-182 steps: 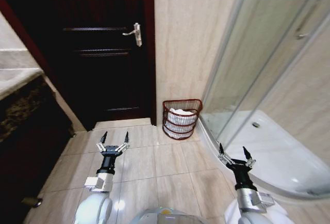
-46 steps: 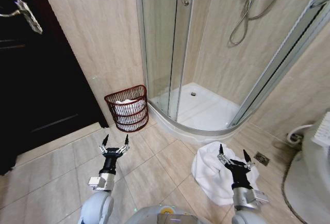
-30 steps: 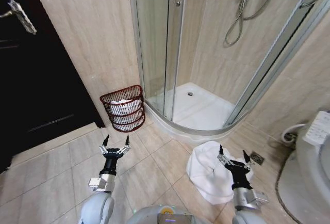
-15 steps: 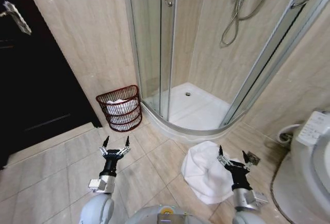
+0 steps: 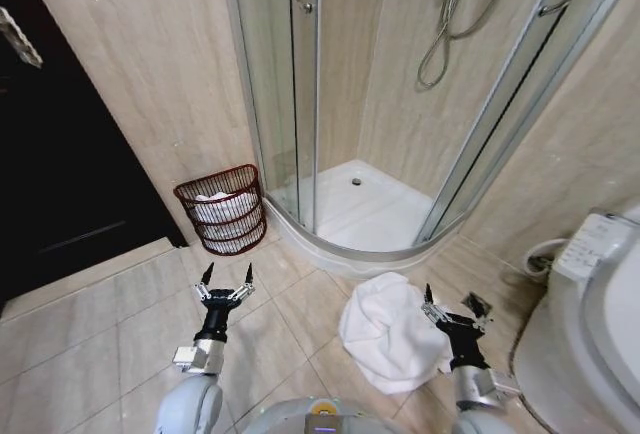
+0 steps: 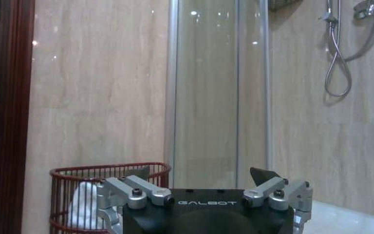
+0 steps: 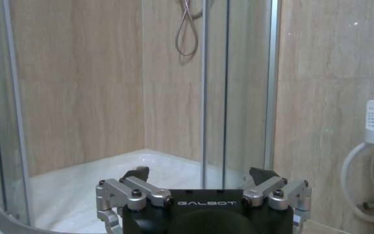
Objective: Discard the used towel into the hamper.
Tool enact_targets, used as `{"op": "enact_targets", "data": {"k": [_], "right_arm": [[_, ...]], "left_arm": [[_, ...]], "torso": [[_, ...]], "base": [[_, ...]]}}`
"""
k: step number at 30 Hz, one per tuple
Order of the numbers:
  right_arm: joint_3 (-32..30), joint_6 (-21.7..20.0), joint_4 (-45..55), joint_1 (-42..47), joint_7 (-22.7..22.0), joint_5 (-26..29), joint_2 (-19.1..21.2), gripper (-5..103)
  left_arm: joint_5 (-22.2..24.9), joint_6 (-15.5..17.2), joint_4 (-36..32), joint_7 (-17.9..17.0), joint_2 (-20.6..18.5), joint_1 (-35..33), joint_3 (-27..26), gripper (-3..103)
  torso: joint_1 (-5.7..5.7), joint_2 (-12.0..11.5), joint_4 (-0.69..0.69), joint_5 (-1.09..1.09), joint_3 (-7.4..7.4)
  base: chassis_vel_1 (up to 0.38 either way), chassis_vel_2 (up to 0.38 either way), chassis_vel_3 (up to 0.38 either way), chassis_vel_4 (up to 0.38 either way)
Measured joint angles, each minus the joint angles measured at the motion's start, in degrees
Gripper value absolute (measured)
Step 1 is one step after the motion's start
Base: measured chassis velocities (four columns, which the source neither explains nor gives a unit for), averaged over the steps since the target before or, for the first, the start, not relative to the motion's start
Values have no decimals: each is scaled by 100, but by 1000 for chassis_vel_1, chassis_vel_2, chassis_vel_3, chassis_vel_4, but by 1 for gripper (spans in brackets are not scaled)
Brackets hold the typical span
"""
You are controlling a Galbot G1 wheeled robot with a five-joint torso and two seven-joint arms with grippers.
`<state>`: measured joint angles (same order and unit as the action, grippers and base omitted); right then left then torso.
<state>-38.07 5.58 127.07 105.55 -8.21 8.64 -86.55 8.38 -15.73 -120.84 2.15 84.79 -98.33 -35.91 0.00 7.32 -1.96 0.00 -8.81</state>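
A crumpled white towel (image 5: 385, 329) lies on the floor tiles in front of the shower tray. My right gripper (image 5: 452, 304) hangs open just above the towel's right edge, holding nothing; it is also open in the right wrist view (image 7: 200, 174). The hamper (image 5: 221, 209), a dark red wire basket with white cloth inside, stands against the wall left of the shower. It appears in the left wrist view as well (image 6: 83, 197). My left gripper (image 5: 226, 279) is open over bare tiles, some way in front of the hamper, and the left wrist view (image 6: 201, 174) shows its fingers spread.
A glass corner shower (image 5: 340, 194) with a raised white tray fills the middle back. A toilet (image 5: 590, 304) with a side control panel stands at the right edge. A dark door (image 5: 60, 154) is at the left. Open tiled floor lies between my arms.
The camera has swung further right: the hamper and door have slid left, the toilet has come into view, and the towel now sits nearer the centre. Both arms keep their pose.
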Motion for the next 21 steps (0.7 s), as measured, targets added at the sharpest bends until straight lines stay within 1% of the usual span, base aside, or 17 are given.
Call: {"op": "enact_targets", "data": {"k": [13, 17, 20, 21], "right_arm": [[-6, -20, -80, -73, 12, 43, 33, 100], [-61, -14, -176, -132, 84, 95, 68, 100], [-165, -107, -559, -365, 261, 147, 229, 100], [-165, -107, -559, -365, 261, 147, 229, 100]], "left_arm": [[-26, 34, -5, 3, 45, 16, 13, 100], [-26, 38, -2, 4, 68, 20, 12, 100], [-36, 38, 13, 3, 100, 17, 15, 100], [-36, 38, 13, 3, 100, 17, 15, 100]], "torso": [[1, 0, 0, 1, -1], [1, 1, 1, 0, -1], [1, 1, 1, 0, -1], [1, 1, 1, 0, -1]], "base": [[-88, -74, 80, 82], [-60, -88, 54, 85], [-40, -47, 41, 43], [0, 0, 0, 0]]}}
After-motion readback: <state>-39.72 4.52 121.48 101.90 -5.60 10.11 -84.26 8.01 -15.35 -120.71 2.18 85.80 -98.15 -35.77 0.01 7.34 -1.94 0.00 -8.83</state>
